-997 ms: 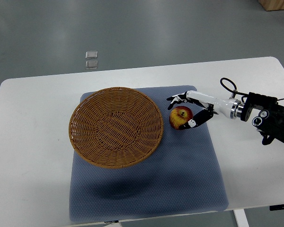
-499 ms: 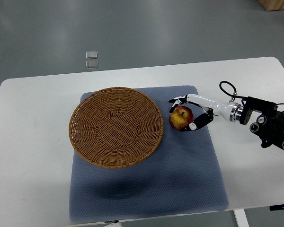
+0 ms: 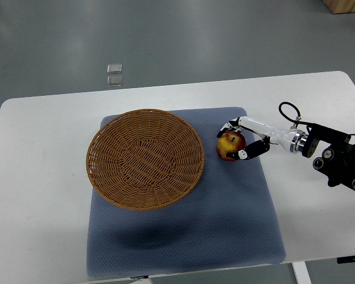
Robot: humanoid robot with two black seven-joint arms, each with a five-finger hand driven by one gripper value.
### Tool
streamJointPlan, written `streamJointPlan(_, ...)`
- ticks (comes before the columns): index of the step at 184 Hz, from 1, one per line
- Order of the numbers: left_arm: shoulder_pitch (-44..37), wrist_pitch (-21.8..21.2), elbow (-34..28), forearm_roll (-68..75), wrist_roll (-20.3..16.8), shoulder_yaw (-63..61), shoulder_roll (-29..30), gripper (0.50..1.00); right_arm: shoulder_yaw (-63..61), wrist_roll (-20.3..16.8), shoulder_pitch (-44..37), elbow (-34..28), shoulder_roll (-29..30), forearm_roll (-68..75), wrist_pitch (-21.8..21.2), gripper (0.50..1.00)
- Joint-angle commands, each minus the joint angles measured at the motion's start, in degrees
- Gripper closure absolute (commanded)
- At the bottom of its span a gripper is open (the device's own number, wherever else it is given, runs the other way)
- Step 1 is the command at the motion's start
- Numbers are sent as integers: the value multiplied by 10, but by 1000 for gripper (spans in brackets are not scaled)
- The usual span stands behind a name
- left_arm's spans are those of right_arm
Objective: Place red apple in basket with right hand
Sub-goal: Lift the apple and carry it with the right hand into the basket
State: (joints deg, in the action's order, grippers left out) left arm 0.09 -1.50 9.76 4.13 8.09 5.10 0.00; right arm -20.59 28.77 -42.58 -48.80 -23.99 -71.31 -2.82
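The right hand (image 3: pixel 241 141) reaches in from the right edge, its white and black fingers (image 3: pixel 252 148) curled around the red apple (image 3: pixel 231 145), one finger arching over the far side and another hooking the near side, so the fruit is pinched between them. The apple sits low over the blue-grey mat (image 3: pixel 225 225), just beside the basket (image 3: pixel 144 158) but clear of its woven rim, with a thin strip of mat showing between the two. The basket is wide, shallow and round, and it covers the mat's left and far part, its left rim about level with the mat's left edge. The basket bowl lies bare right across. The near half of the mat is open ground, and so is the white table (image 3: pixel 41 177) to the left and along the near edge. The right forearm and its dark wrist block lie over the table's right side, well inside its rounded corner.
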Motion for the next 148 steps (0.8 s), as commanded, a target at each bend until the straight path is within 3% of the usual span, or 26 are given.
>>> streamJointPlan(1, 0, 0, 0, 0, 0, 0, 0, 500, -6, 5, 0, -2, 5, 7, 2, 993)
streamJointPlan(72, 0, 0, 0, 0, 0, 0, 0, 500, -24, 17, -67, -62, 16, 8, 2, 1000)
streamJointPlan(134, 0, 0, 0, 0, 0, 0, 0, 500, -9, 14, -103, -65, 129, -35, 0, 1000)
streamJointPlan(135, 0, 0, 0, 0, 0, 0, 0, 500, 8, 14, -105, -57, 152, -44, 1, 1000)
streamJointPlan(148, 0, 0, 0, 0, 0, 0, 0, 500, 36, 15, -107, -40, 172, -49, 4, 1000)
